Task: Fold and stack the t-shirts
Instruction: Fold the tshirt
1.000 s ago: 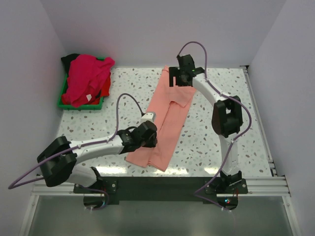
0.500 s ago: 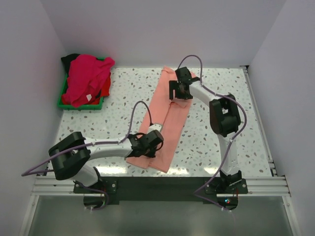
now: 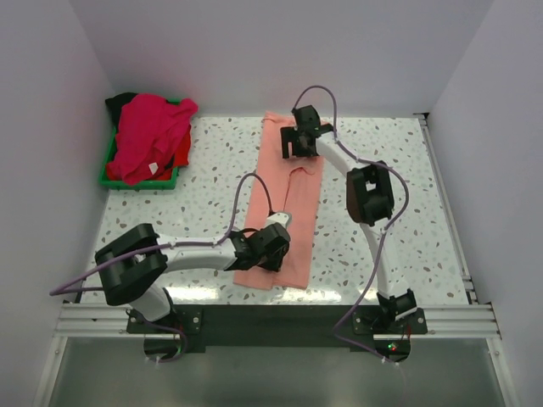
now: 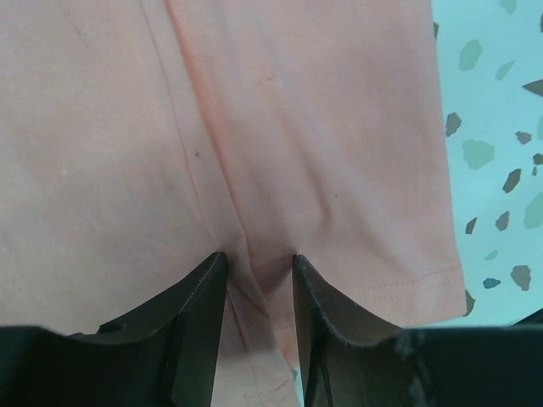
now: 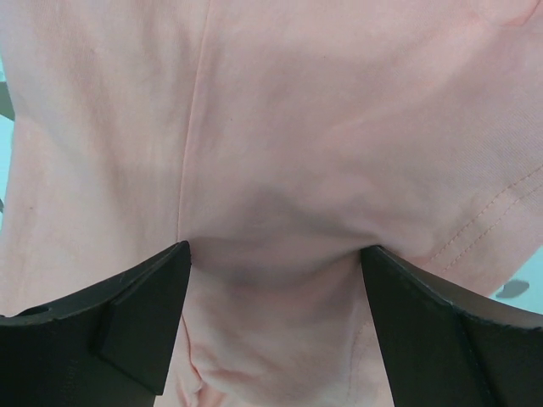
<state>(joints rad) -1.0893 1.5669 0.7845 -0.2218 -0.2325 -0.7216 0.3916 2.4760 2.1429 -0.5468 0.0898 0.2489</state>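
left gripper (image 4: pixel 259 259) is part open over a little ridge of the salmon-pink t-shirt (image 3: pixel 299 212) at its near hem, while the right gripper (image 3: pixel 297 142) is spread wide at the far end with cloth bulging between its fingers. the shirt's a long strip right of the green tray (image 3: pixel 109 175), so i'd guess they're squaring it for another fold. left arm's low and stretched sideways, right arm reaches far out, elbow bent.

place: robot lab | cues: white booth walls (image 3: pixel 254 59), speckled tabletop (image 3: pixel 212 170), arms (image 3: pixel 191 253) on aluminium rail (image 3: pixel 458 318)
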